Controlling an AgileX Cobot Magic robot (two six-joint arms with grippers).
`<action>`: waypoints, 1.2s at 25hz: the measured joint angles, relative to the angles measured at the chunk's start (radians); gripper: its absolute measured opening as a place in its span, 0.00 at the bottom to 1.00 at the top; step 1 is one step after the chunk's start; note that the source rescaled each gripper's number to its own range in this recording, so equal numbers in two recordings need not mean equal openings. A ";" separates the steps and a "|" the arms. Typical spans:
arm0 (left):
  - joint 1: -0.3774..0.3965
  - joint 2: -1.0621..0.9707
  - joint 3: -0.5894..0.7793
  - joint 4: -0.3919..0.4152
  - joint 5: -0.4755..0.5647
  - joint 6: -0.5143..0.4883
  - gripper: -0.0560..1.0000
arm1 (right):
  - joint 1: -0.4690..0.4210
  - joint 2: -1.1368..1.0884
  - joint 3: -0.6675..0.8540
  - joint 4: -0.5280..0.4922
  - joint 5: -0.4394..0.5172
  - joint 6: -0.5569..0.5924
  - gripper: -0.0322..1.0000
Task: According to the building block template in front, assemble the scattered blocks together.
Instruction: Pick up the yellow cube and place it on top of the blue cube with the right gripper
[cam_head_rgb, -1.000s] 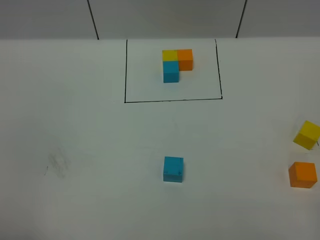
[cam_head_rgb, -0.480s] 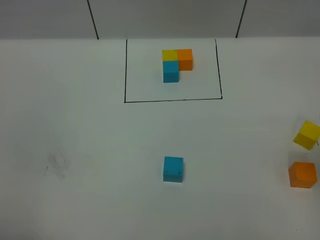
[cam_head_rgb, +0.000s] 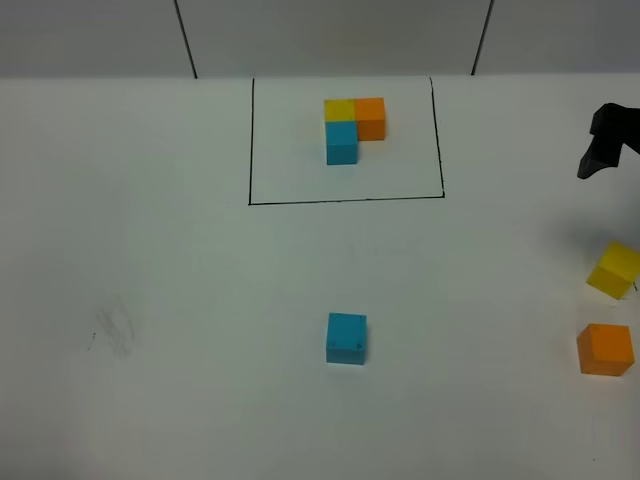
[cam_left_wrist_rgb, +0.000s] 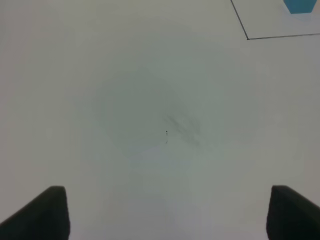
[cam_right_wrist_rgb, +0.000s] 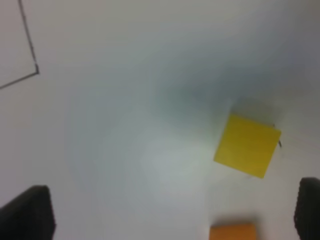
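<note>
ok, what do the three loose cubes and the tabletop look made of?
Cyan cube, yellow cube, orange cube: probably painted wood or plastic, can't tell which; flat solid colour, matte, no glare, crisp edges. Table: smooth white board or laminate, matte; it carries a grey scuff and thin drawn black lines.

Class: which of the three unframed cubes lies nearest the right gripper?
The yellow cube, closest to the right gripper; the orange cube lies farther on, the cyan cube mid-table.

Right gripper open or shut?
Open. The right gripper shows its fingertips wide apart in the right wrist view, nothing between them; the yellow cube lies untouched.
</note>
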 joint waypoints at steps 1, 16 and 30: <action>0.000 0.000 0.000 0.000 0.000 0.000 0.70 | -0.008 0.028 -0.010 0.001 0.007 0.003 0.95; 0.000 0.000 0.000 0.000 0.000 0.000 0.70 | -0.051 0.201 -0.025 -0.088 0.055 0.136 0.87; 0.000 0.000 0.000 0.000 0.000 0.000 0.70 | -0.053 0.310 -0.026 -0.073 -0.033 0.139 0.83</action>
